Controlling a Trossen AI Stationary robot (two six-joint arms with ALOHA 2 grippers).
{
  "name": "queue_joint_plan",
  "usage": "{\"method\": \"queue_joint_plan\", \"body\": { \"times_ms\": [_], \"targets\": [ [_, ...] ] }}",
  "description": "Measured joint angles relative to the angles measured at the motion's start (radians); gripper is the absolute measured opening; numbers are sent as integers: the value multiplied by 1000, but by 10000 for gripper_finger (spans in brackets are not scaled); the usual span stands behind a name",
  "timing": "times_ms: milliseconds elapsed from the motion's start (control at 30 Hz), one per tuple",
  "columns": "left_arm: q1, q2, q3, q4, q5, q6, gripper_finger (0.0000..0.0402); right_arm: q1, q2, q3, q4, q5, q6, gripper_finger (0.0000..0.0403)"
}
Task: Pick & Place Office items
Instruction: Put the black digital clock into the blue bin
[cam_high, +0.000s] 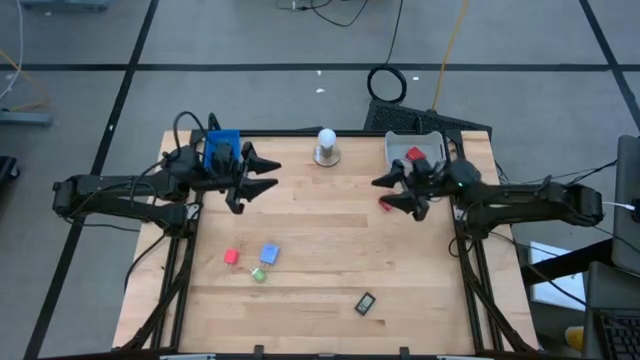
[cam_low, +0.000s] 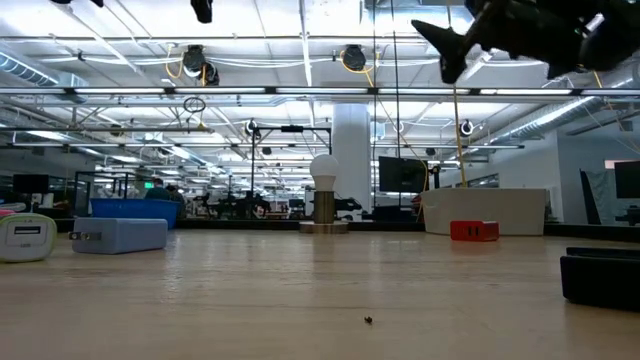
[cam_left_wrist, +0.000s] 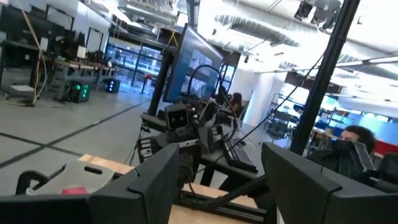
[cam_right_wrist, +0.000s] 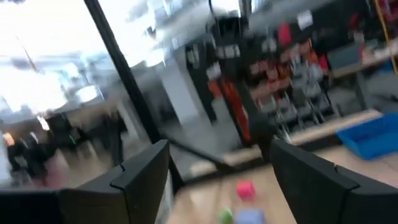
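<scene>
Both dark arms hang raised over the back half of the pale wooden table (cam_high: 330, 240), facing each other across its middle, the left nearly still and the right on the move. The left gripper (cam_high: 268, 173) sits just in front of the blue plastic tray (cam_high: 222, 148) near the back-left corner; its two fingers stand parted and nothing is between them. The right gripper (cam_high: 385, 193) is just in front of the grey tray (cam_high: 400, 145) near the back-right corner, its jaws likewise apart and empty — its wrist view shows open air between the dark fingers (cam_right_wrist: 140, 171).

The loose office items are split. A small red block (cam_high: 414, 154) already lies in the grey tray. On the bare wood toward the front-left, a red cube (cam_high: 231, 257), a light-blue block (cam_high: 269, 254) and a green bit (cam_high: 258, 274) cluster close together, and a dark rectangular piece (cam_high: 365, 303) lies alone near the front edge, right of centre. These are well apart from both grippers, so either arm must come forward and down — my judgement is that the cluster falls to the left arm.

A white ball on a round base (cam_high: 327, 146) stands at the back edge between the trays; it blocks neither path forward. The tight cluster is the likelier nuisance, since closing on one piece may nudge its neighbours.
</scene>
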Motion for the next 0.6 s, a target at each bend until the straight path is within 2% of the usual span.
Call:
{"method": "queue_joint_plan", "body": {
  "times_ms": [100, 333, 467, 600],
  "targets": [
    [0, 0, 0, 1, 0, -4, 230, 8, 1, 130, -242, -42, -133, 270],
    [0, 0, 0, -1, 27, -7, 230, 62, 29, 430, -744, -39, -311, 270],
    [0, 0, 0, -10, 60, -50, 230, 149, 116, 627, -979, -27, -426, 270],
    [0, 0, 0, -17, 79, -74, 230, 249, 261, 851, -1260, 78, -547, 270]
  ]
}}
